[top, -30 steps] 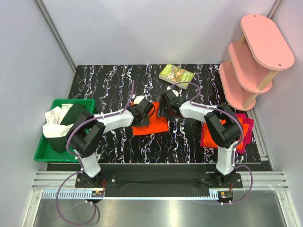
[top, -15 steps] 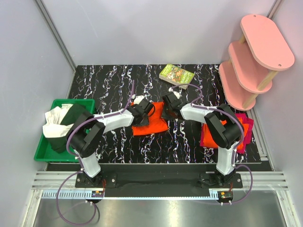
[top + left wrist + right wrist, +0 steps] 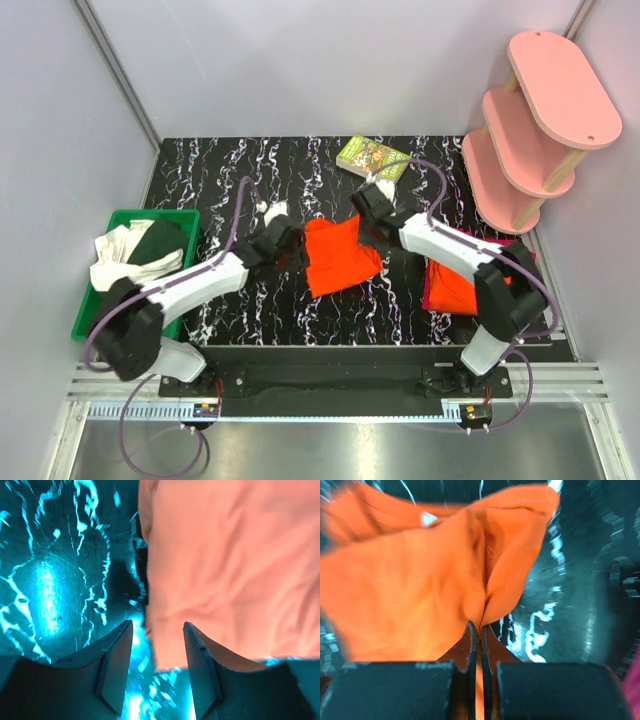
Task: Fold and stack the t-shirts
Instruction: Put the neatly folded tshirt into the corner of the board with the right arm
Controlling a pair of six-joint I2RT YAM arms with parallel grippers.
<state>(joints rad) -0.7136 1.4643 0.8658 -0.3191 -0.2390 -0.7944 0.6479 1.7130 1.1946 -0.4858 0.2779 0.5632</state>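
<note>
Right gripper (image 3: 480,629): fingers pressed together, pinching a raised fold of the orange t-shirt (image 3: 415,580) at its far right corner. Left gripper (image 3: 157,626): fingers spread, low over the shirt's left edge and not gripping it. The shirt lies mid-table on the black marbled table (image 3: 230,180), between both arms. A folded stack (image 3: 455,285), orange over magenta, rests at the table's right side, near the pink shelf (image 3: 540,120).
</note>
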